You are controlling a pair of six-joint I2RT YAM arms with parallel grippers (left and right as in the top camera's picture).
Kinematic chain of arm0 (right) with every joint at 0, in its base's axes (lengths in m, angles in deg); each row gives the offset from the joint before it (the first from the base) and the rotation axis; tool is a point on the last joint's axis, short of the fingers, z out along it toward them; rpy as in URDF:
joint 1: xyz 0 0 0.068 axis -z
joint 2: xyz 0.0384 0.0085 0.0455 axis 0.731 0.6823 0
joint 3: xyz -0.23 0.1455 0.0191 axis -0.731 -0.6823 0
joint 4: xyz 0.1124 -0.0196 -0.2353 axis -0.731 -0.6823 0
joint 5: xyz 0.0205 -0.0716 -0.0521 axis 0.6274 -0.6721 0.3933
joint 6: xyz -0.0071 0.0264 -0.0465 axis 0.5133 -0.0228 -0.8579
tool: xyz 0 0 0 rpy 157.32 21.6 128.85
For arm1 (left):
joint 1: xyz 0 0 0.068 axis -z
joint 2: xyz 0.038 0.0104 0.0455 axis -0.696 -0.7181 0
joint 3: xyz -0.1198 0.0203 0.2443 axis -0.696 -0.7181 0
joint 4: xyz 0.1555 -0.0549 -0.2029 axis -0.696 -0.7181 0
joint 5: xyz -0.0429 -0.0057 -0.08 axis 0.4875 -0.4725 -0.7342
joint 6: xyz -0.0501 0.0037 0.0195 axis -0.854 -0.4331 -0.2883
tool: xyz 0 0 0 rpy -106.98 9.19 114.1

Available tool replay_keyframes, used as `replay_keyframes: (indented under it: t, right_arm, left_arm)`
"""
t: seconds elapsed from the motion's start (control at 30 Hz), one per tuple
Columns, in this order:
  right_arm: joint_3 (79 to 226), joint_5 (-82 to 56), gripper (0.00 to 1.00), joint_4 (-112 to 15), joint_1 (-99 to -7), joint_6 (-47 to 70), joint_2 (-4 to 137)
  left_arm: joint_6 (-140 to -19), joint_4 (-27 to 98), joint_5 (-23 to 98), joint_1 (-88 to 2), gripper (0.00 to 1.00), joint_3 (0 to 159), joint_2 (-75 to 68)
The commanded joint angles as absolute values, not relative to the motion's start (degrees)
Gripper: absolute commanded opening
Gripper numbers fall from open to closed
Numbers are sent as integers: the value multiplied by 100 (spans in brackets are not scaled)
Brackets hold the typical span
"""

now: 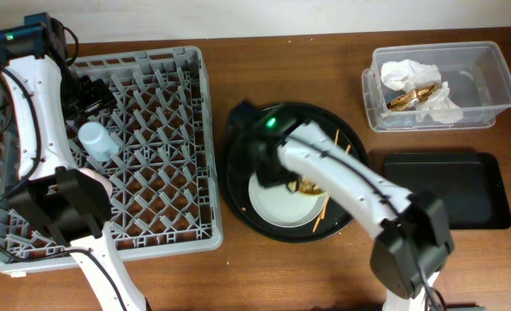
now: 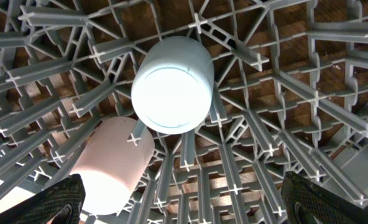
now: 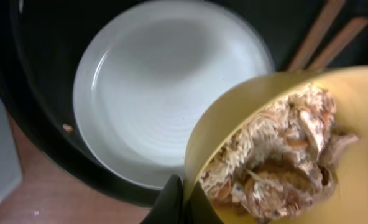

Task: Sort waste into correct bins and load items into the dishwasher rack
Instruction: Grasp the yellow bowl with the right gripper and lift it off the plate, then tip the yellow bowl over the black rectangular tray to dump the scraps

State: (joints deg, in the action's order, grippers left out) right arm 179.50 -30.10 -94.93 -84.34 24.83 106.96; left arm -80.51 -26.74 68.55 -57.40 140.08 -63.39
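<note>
The grey dishwasher rack (image 1: 165, 164) fills the left of the table. In it are a blue cup (image 2: 171, 84) standing on end and a pink cup (image 2: 112, 165) beside it. My left gripper (image 2: 190, 205) hangs open above the rack floor, holding nothing, just behind the blue cup (image 1: 96, 138). My right gripper (image 3: 187, 199) is shut on the rim of the yellow bowl (image 3: 308, 155), which is tilted and holds beige-brown food scraps (image 3: 277, 162). The pale plate (image 3: 159, 93) lies below it on the round black tray (image 1: 238, 130), with two chopsticks (image 3: 324, 34) alongside.
A clear plastic tub (image 1: 488, 73) at the back right holds white napkins (image 1: 406, 73) and a gold-brown wrapper (image 1: 411, 97). A flat black rectangular tray (image 1: 441, 190) lies in front of it. Bare wooden table surrounds them.
</note>
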Motion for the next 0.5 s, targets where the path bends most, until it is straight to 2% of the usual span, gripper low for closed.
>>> replay_keyframes:
  t: [0.0,0.13,0.47]
  right_arm:
    - [18643,-3207,4,-10149,-7584,2636,10324]
    - [18691,-2864,4,-10604,-6331,2216,10095]
    - [18346,229,4,-10630,-3343,-477,10093]
  left_arm:
    - [-8067,-2678,6899,-5767,99,14104,-6247]
    - [-8067,-2678,6899,-5767,99,14104,-6247]
    - [-8067,-2678,6901,-5767,99,14104,-6247]
